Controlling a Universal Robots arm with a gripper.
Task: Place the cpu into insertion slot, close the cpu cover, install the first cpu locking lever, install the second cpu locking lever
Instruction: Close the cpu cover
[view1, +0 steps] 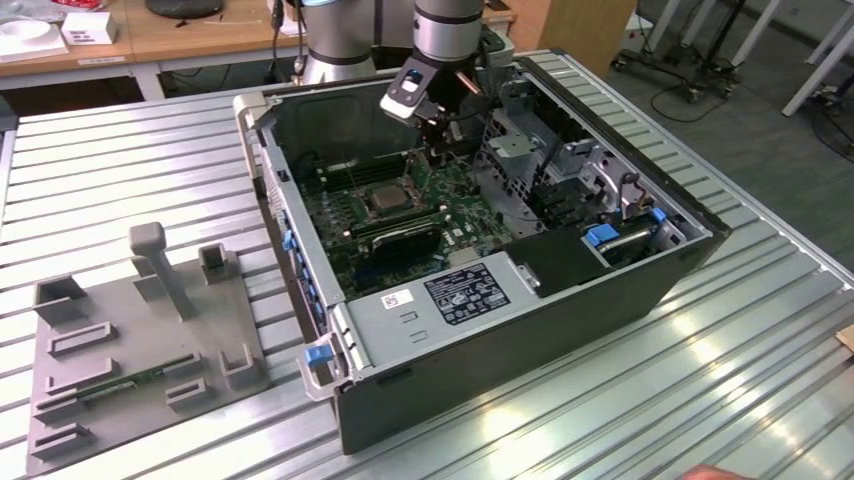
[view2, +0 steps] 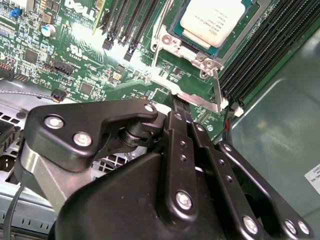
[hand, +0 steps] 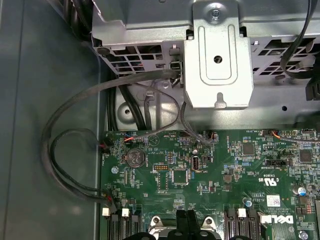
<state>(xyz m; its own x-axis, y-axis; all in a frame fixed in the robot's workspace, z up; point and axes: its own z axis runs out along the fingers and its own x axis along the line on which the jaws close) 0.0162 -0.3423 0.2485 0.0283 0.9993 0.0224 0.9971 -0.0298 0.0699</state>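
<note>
The cpu, a square chip with a dull silver top, sits in the insertion slot on the green motherboard inside the open case. The silvery cpu cover frames the chip and looks laid down flat. My gripper is shut, its black fingers together, with the tips just beside a flat silvery lever bar at the socket's edge. I see nothing held between the fingers. In the exterior view the gripper hangs inside the case, beyond the socket. The first wrist view shows the fingertips over the board.
Long black memory slots run on both sides of the socket. A grey drive cage and loose black cables lie close to the arm. On the exterior view's left, a grey fixture tray rests on the ribbed metal table.
</note>
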